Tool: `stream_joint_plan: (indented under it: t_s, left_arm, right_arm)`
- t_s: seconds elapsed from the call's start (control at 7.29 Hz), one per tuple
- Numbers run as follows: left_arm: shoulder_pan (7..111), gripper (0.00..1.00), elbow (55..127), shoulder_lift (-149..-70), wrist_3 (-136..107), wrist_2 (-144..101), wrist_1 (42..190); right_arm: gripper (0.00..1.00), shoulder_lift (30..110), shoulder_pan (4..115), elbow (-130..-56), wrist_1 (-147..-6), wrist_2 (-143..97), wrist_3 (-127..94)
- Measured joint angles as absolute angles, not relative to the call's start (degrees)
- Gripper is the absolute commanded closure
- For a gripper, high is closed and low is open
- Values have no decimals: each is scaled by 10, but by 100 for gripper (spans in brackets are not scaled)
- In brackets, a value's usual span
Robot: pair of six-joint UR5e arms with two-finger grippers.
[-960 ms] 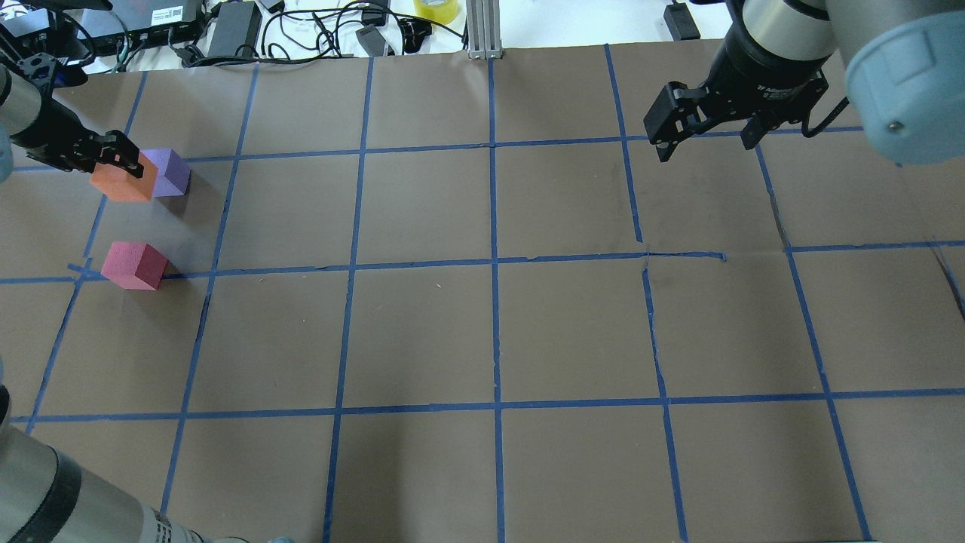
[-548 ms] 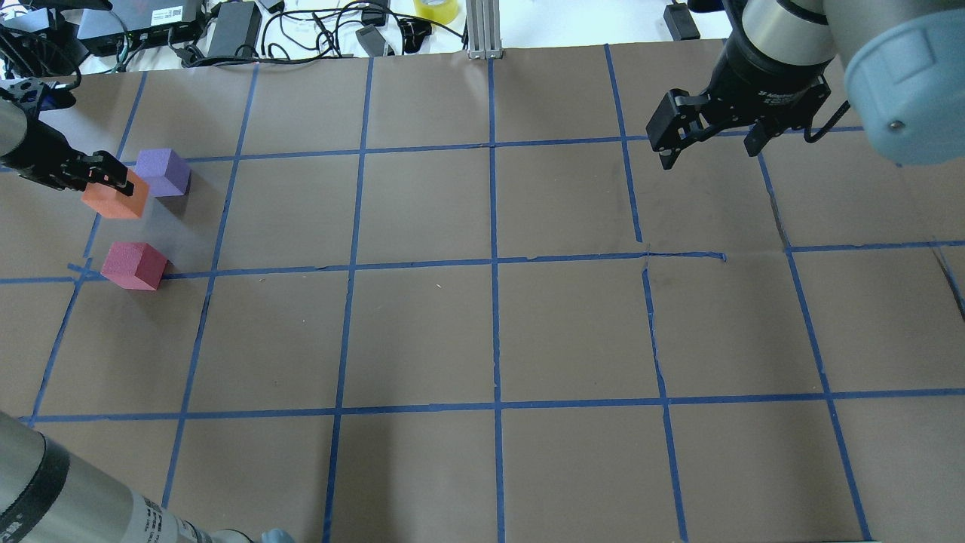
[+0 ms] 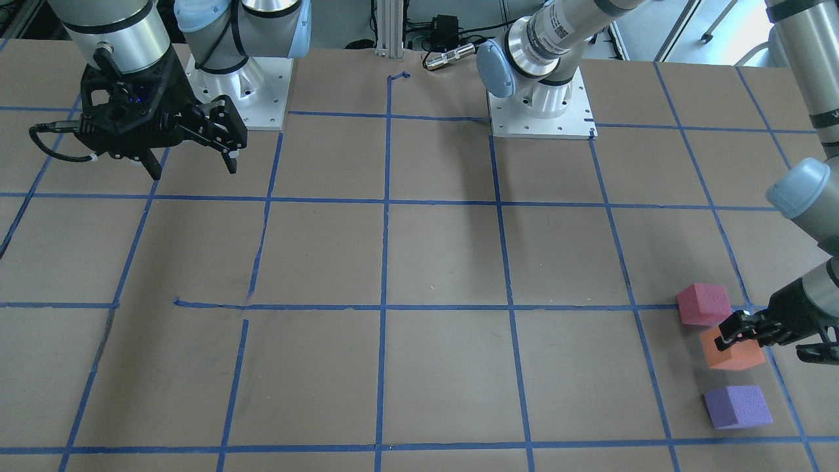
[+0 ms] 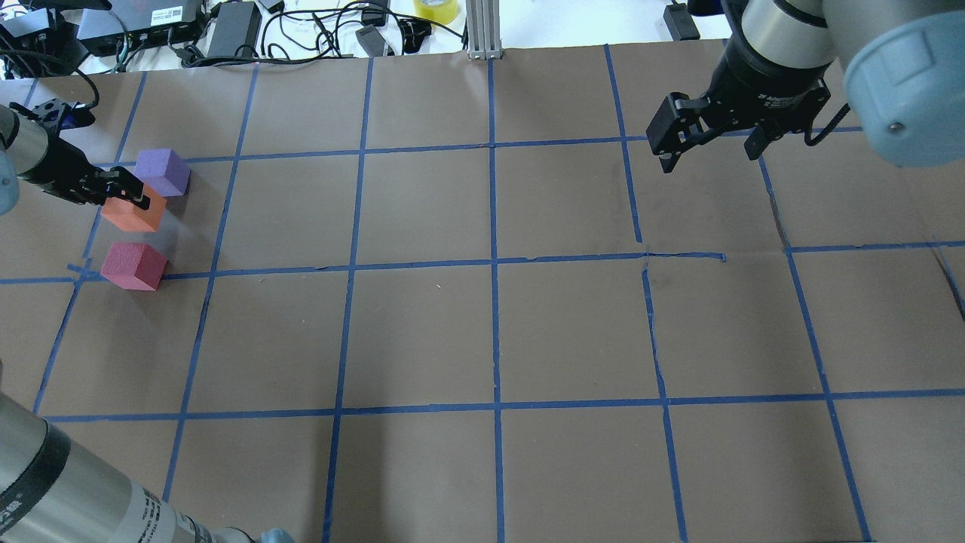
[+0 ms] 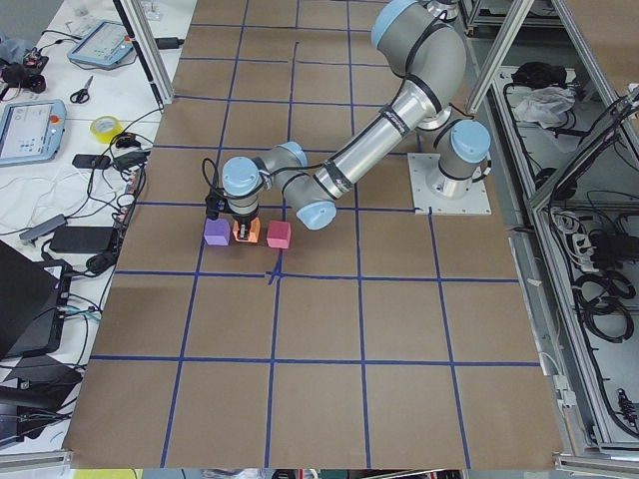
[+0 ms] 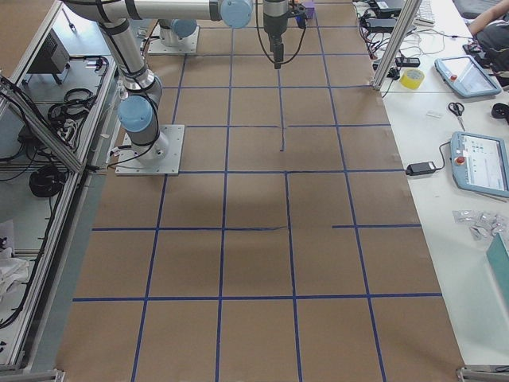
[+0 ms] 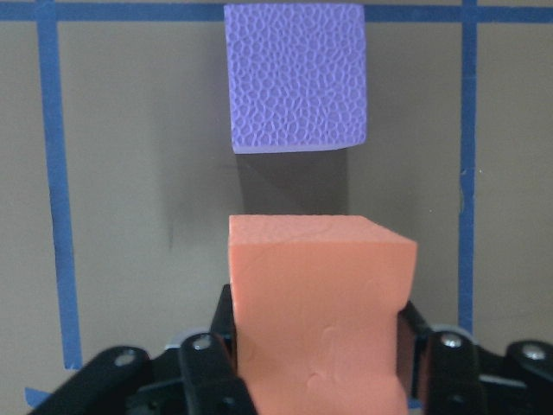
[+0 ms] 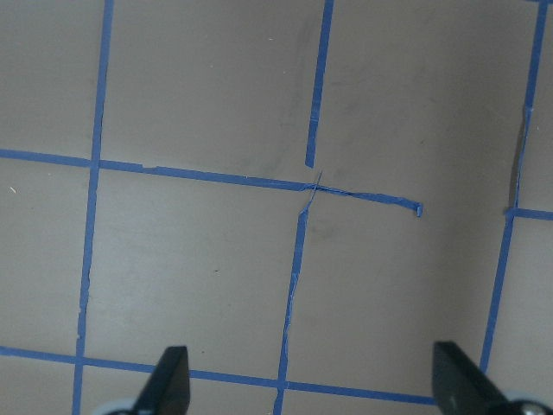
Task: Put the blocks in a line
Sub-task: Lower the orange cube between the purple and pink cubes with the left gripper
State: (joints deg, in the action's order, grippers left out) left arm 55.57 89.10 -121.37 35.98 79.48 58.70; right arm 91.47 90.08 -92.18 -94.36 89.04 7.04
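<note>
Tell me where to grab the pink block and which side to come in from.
Drop straight down and pinch the pink block across the two side faces pointing left and right. It's a flat-sitting cube, slightly turned against the tape lines, so match the wrist. Its far face is crowded by the orange block in the left pincer.

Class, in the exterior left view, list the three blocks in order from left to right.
purple block → orange block → pink block
</note>
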Motion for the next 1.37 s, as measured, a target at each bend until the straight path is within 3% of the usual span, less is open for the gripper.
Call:
stream_joint_plan:
  t_s: [0.41,0.55,0.82,1.37]
  left_arm:
    - [554,78,901,-1222,364,795,581]
    - [554,45,909,-1222,368,796,571]
    - [554,0,915,-1224,371,799,557]
    - [560,0,910,-1200,362,810,584]
  right_arm:
    - [0,916,899,-922,-930,892,70]
    - [0,919,900,-922,-928,892,70]
    - [0,921,900,-922,-927,892,70]
    - [0,930,901,-921,-918,914,71]
